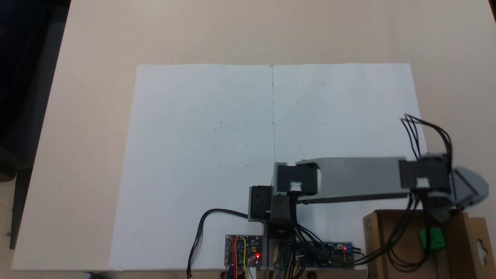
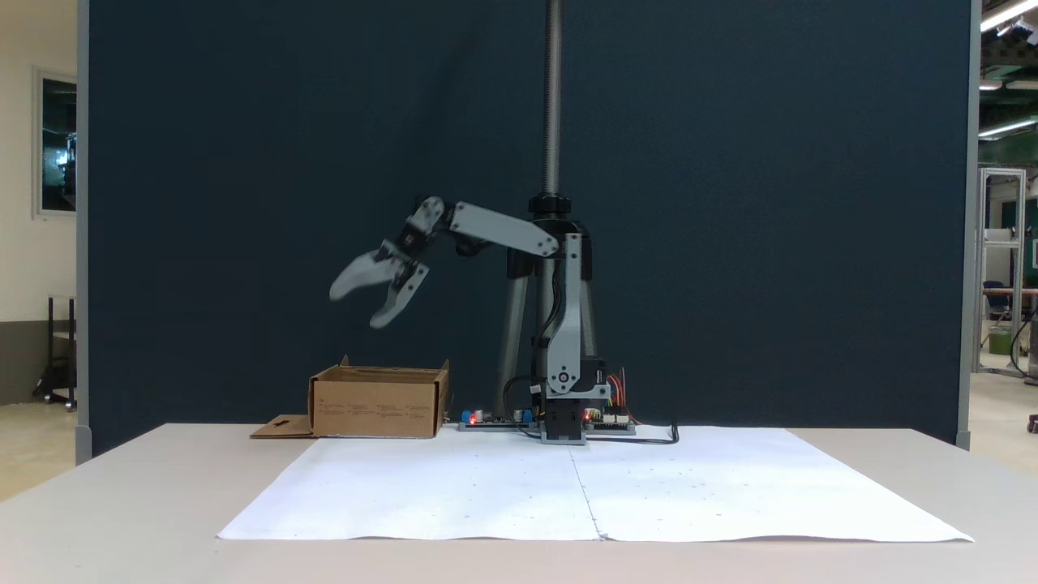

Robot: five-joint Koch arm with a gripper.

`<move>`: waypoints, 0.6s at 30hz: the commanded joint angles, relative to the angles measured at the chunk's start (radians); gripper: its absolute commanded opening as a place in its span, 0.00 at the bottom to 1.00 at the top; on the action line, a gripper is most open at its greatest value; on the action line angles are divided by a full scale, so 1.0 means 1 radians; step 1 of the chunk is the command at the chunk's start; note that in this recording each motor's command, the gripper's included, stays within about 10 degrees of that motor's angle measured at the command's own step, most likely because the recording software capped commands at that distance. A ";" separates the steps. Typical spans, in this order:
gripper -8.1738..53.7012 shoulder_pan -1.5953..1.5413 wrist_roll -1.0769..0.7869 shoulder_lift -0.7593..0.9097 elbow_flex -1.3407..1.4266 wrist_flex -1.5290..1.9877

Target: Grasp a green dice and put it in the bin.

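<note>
So, looking down from the fixed view above first: the small bright green dice is lying on the floor of the shallow brown cardboard bin, which sits at the lower right of the beige counter. The grey arm reaches out to the right over the big white paper sheet, with black cables drooping across the box. The box's side flap with the hang-hole cutout sticks out on the right. Two circuit boards with red lights sit by the base; any printing there is too small to read.

Front fixed view next: the fingers are spread apart, holding nothing, hanging well above the bin. There's some faint print on the box front, but it's unreadable.
</note>
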 commanded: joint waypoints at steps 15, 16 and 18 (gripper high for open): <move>0.78 -0.767 0.379 0.117 -0.008 -0.051; 0.78 -0.811 0.400 0.115 -0.006 -0.040; 0.78 -0.902 0.425 0.115 0.020 -0.037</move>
